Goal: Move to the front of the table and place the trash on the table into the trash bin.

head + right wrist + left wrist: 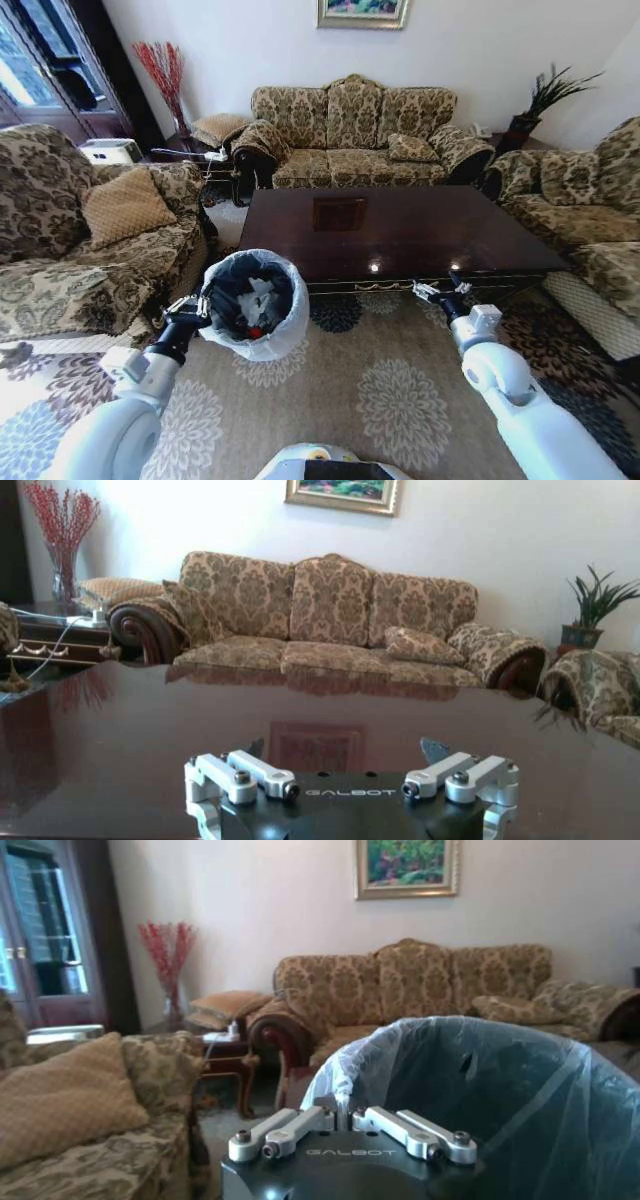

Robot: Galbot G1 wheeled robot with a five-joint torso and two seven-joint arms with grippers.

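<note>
Left gripper, jaws pinching bin rim at 9 o'clock; light, flimsy liner. Right gripper, jaws spread, at table edge.

3 floral sofas on a patterned carpet; framed painting on white wall; potted plant.

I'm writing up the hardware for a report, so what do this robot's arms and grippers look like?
Both arms have smooth, rounded white shells narrowing to black wrist sections. The left gripper and right gripper are built from silver metal linkage bars with visible bolts. In the wrist views, each sits on a black housing printed with GALBOT in pale letters, and the right gripper's fingertips are dark and pointed.
</note>
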